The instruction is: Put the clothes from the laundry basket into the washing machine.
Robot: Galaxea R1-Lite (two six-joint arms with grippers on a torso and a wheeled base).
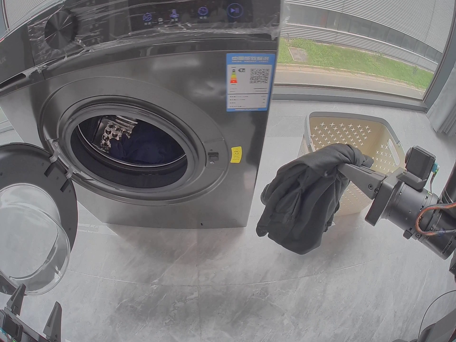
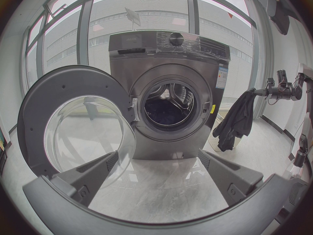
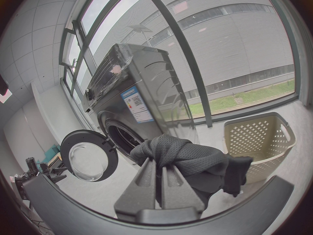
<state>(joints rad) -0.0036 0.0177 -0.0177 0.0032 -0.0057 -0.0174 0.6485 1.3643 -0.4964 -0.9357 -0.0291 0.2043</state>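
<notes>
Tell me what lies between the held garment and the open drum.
Head view: only the washer's front panel and bare floor separate the garment from the drum opening.

The washing machine (image 1: 156,77), door (image 1: 28,176) swung open leftward and clothes (image 1: 149,146) in its drum (image 1: 110,133), stands left of the laundry basket (image 1: 349,118), before which a garment (image 1: 304,200) hangs from the right gripper (image 1: 344,168).

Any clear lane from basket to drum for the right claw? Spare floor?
Bare floor lies between the washing machine, open door and hanging garment; the lane to the drum mouth looks free. Right claw and garment by the basket; left claw near the door.
</notes>
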